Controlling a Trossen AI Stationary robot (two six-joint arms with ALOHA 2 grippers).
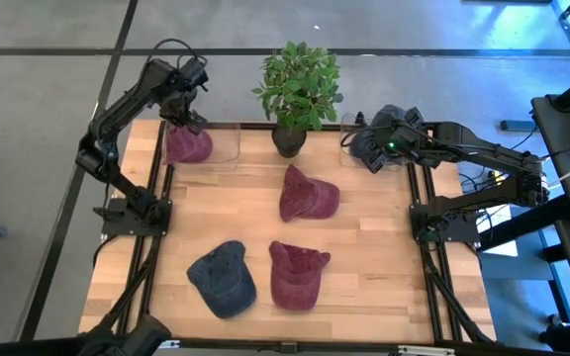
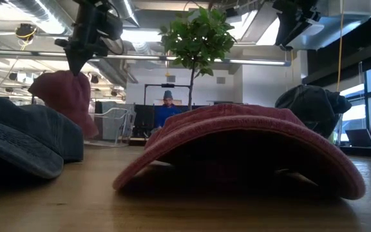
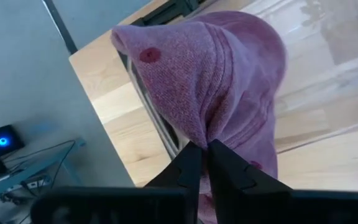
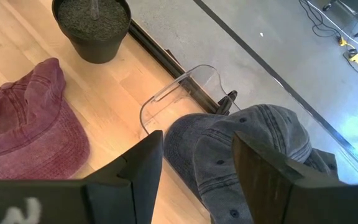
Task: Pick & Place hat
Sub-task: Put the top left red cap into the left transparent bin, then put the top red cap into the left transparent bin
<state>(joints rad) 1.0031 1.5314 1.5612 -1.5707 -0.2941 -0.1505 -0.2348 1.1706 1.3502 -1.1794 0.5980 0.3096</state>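
Note:
My left gripper (image 3: 204,149) is over the table's far left corner, shut on a maroon hat (image 1: 188,145) that hangs over a clear bin (image 1: 221,148). My right gripper (image 4: 197,162) is open above a dark grey hat (image 4: 253,149), apart from it. That hat lies in a clear bin (image 4: 179,93) at the far right corner. In the low view the right gripper (image 2: 295,29) stands well above the grey hat (image 2: 311,106). On the table lie two more maroon hats (image 1: 308,195) (image 1: 297,274) and a blue hat (image 1: 223,279). My left gripper pinches a gathered fold of the maroon hat's crown (image 3: 194,127) between its two fingers, coming from above and pointing down. The hat hangs below the fingers (image 2: 76,64), crumpled and slack. Whether its lower end rests in the bin I cannot tell.
A potted plant (image 1: 300,89) stands at the middle of the far edge, between the two bins. The three loose hats take up the table's middle and near part. Bare wood shows along the left and right sides (image 1: 384,247). A person (image 2: 167,106) stands in the room beyond.

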